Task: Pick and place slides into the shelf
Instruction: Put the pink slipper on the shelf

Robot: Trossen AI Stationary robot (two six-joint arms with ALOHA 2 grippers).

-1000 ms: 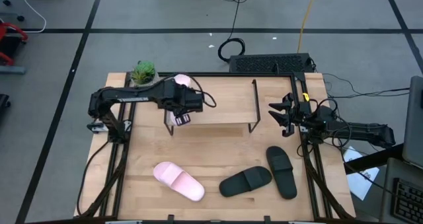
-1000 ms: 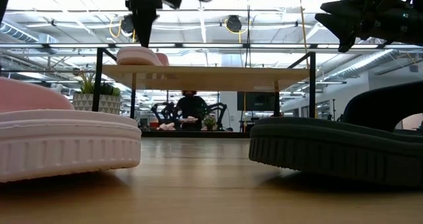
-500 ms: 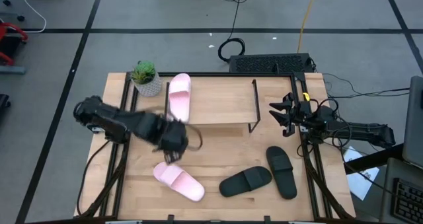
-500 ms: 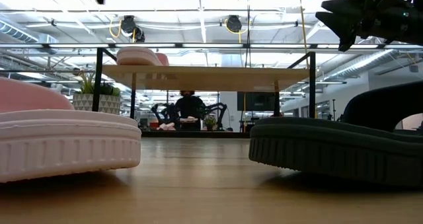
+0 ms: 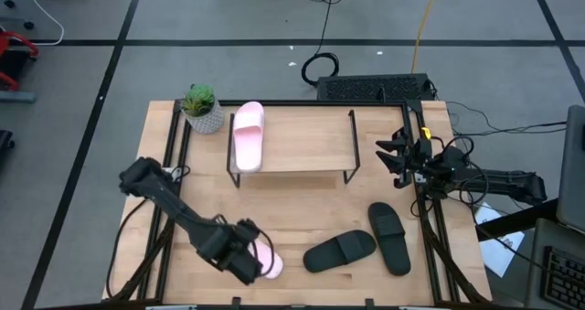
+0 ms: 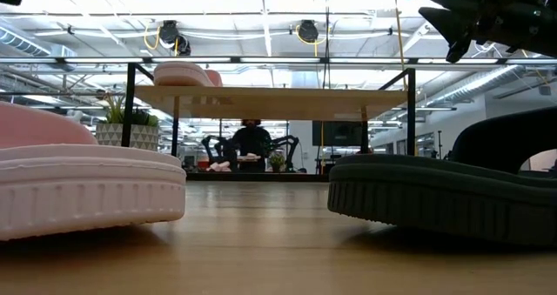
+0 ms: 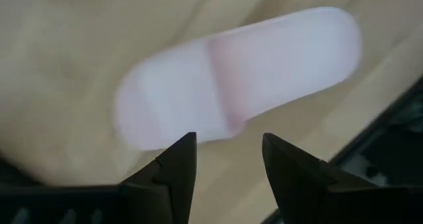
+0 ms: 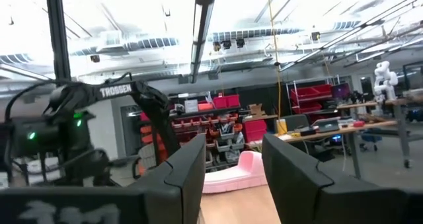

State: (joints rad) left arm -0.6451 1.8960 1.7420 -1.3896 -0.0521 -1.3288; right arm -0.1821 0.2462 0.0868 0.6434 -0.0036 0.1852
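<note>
One pink on the rack, three slides down on the table!

The shelf (image 5: 302, 150) at twelve o'clock carries one pale pink slide (image 5: 248, 136) at its left end, the rest of its top bare. The left gripper (image 5: 243, 261) hangs at seven o'clock over the second pink slide (image 7: 238, 75), fingers parted and holding nothing. The black pair (image 5: 366, 243) lies at five o'clock on the table (image 5: 302, 209). The right gripper (image 5: 395, 156) waits at three o'clock, fingers apart and empty. A potted plant (image 5: 201, 107) stands just left of the shelf.
</note>
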